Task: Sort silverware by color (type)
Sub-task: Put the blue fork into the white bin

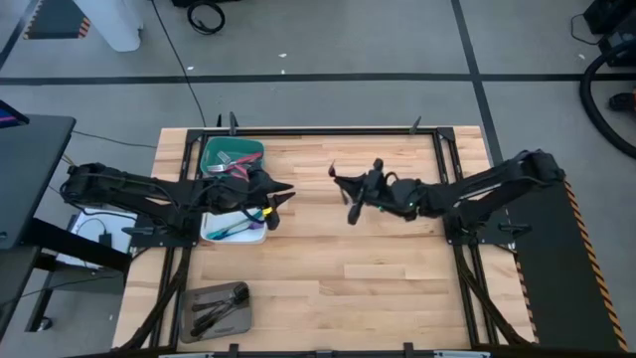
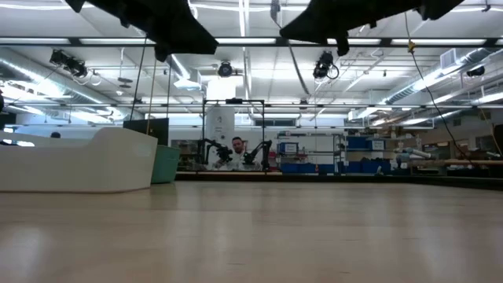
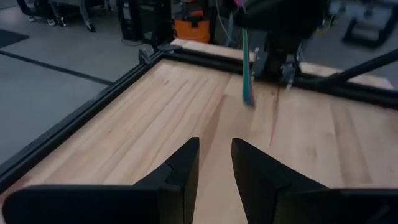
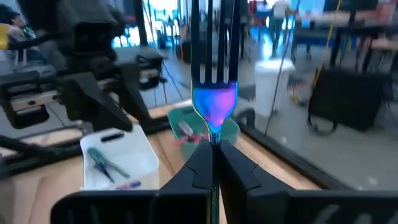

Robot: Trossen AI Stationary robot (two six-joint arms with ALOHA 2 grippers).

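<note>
I have the iridescent blue-purple metal fork (image 4: 214, 93) pinched by its handle in the right gripper (image 4: 213, 152), whose fingers are closed tight on it, tines standing up past the fingertips in the right wrist view. From above, that gripper (image 1: 356, 199) hangs over the bare middle of the light wooden table (image 1: 378, 288), towards its far edge, and the fork's long axis runs roughly across the gripper's own line. In the left wrist view the same fork (image 3: 247, 68) shows as a slim teal strip hanging from the other arm.

Its place, by my reading, is the white rectangular tray (image 1: 224, 234), which already holds teal-blue utensils (image 1: 231, 230); it lies well off to the left of the held fork, across open tabletop. In the right wrist view that tray (image 4: 140, 155) sits to the lower left of the tines. So the coming move is a carry leftward, and I judge the right arm need only meet the left gripper mid-table, to hand the fork over.

The left gripper (image 1: 270, 204) hovers just beside the white tray, fingers partly apart and holding nothing (image 3: 214, 168). It is far nearer the tray, so it can lay the fork there.

The teal tray (image 1: 214, 151) with red-handled pieces (image 1: 236, 169) lies just beyond the white one; the grey tray (image 1: 199, 323) with dark utensils (image 1: 221, 303) sits at the near left.
</note>
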